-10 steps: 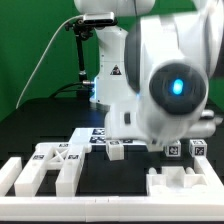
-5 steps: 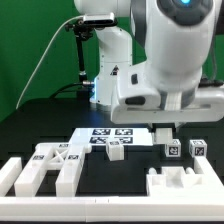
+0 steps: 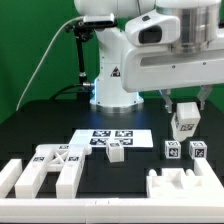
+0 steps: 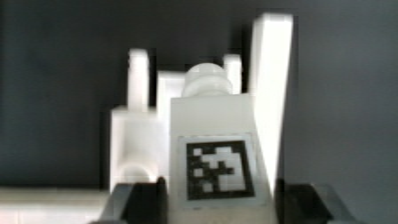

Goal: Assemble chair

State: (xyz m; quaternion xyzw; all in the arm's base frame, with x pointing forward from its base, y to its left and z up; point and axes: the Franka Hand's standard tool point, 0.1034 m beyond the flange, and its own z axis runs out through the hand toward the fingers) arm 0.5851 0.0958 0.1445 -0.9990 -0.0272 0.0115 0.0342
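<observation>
Clamping a chair part (image 3: pixel 184 121) between its fingers, the gripper (image 3: pixel 184 103) is holding it aloft above the cubes (image 3: pixel 173 150) at the exterior view's right. The part is looking light, stiff and slick; its flat opposite faces are probably offering the surest hold.

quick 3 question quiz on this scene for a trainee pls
1. True or false: the claw is shut on a tagged block.
2. The block is: A) held up off the table, B) lying flat on it, C) slotted into another part.
3. Fill in: ____ small cubes sit on the table below the block.
Key: 1 true; 2 A; 3 two.
</observation>
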